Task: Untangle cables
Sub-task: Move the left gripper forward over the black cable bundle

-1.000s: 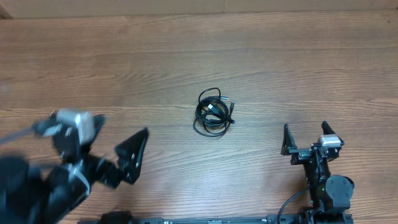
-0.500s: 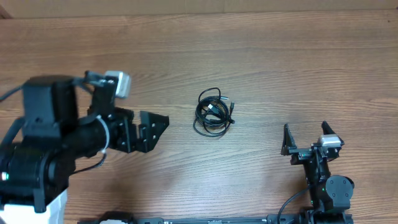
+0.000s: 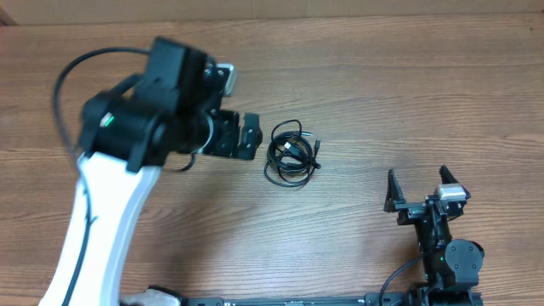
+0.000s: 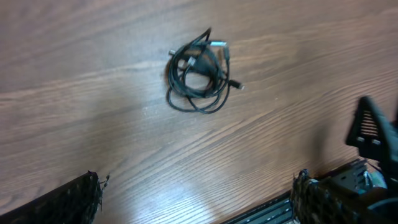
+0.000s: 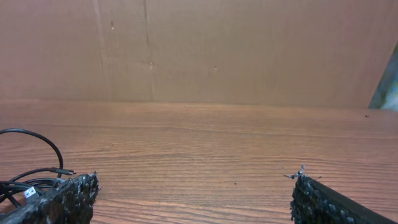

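We see the thin black plug-ended cables [image 3: 291, 155] lying as one small knotted coil flat on the brown wood-grain table [image 3: 382, 76], about mid-table and well clear of every edge. No strand is pulled loose, so we judge the untangling not yet begun. The black left pincer [image 3: 248, 138] is moving high above the table on the coil's left-edge side, tips facing it, not touching, jaws wide and empty. We read that as a setup for a first grab, with the jaws wide enough to straddle a loop. In the left wrist view the coil lies ahead of the two fingertips [image 4: 71, 200] and between their lines, apart from both. The black right pincer [image 3: 417, 190] is parked by the near edge toward the right corner, jaws wide, holding nothing, well apart from the coil, probably to leave room. Its wrist view catches only a few loops at lower left.
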Robot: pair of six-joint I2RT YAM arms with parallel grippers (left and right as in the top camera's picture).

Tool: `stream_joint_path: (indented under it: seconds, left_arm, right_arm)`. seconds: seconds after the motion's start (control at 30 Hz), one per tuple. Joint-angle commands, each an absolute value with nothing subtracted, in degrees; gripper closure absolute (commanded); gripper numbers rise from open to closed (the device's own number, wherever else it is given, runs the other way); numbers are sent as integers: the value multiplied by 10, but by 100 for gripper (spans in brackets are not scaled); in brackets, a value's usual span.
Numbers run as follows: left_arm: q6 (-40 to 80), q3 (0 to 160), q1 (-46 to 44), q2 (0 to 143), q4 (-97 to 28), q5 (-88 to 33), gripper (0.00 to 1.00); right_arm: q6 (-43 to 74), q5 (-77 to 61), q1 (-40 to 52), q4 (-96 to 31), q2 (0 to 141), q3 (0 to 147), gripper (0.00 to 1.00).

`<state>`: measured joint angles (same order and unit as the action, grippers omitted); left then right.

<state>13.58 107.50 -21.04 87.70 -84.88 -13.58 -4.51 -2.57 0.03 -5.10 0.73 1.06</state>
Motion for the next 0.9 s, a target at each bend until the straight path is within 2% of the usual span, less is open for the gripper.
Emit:
stream_joint_path:
  seconds: [0.0,0.4,0.53,0.8,0.87]
  left_arm:
    - [132,1084,-214,933,-851,-149,0]
    - [123,1084,-214,1115,-839,-166,0]
    - [104,1084,-215,1149,-812,-169,14]
    - [6,1084,-215,1178,-730,-191,13]
    - [-14,1083,-216,1181,-719,-192,16]
  right_arm:
    - [-44,-27,0,-47,2,5,0]
    - [-44,-27,0,-47,2,5,0]
    - [-44,-27,0,-47,2,5,0]
    - [-44,-27,0,-47,2,5,0]
    - [-44,-27,0,-47,2,5,0]
